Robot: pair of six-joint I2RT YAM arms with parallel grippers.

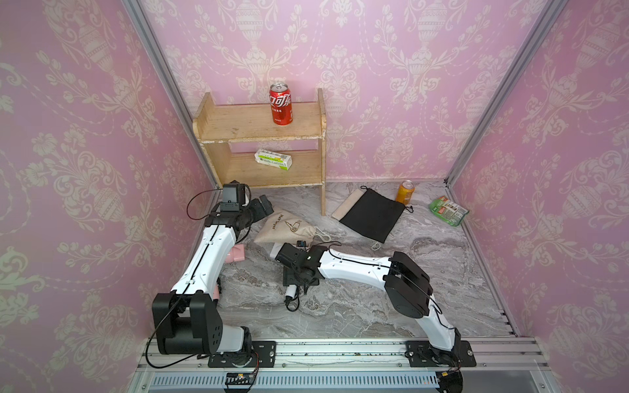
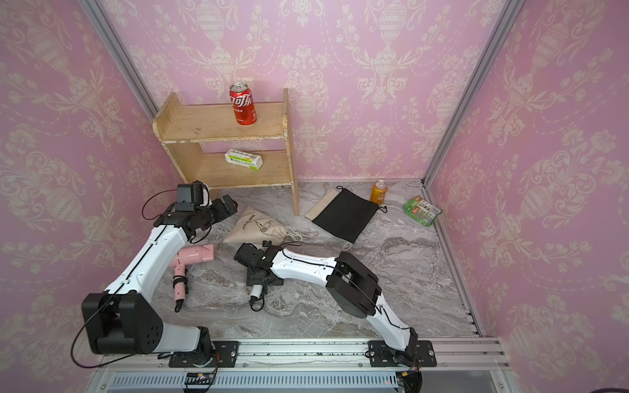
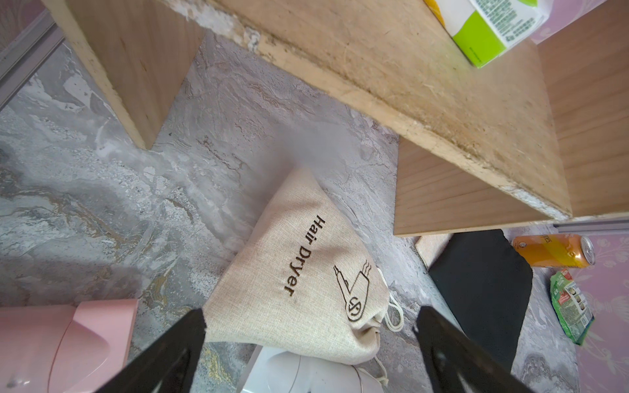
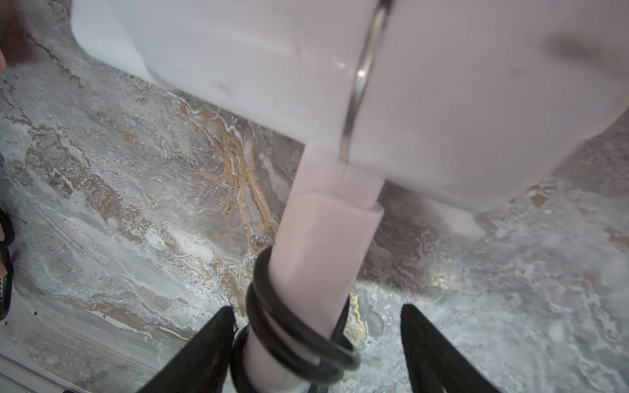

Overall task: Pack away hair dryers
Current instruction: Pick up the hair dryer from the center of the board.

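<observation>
right end effector (image 4: 317,307) sits spread either side of the white hair dryer (image 4: 272,68)'s corded handle, mid worktop (image 2: 408,272), not clamped yet. left end effector (image 3: 311,310) is wide open over the beige pouch (image 3: 306,272). pink hair dryer (image 2: 195,253) lies at the left.

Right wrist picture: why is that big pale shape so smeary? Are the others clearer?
Right wrist view: the white hair dryer sits too near the lens, so it blurs; its cord and the table are crisper. Left wrist view: a hazy grey smudge just past the sharply printed pouch. Both top views: evenly focused, but the walls splay outward.
</observation>
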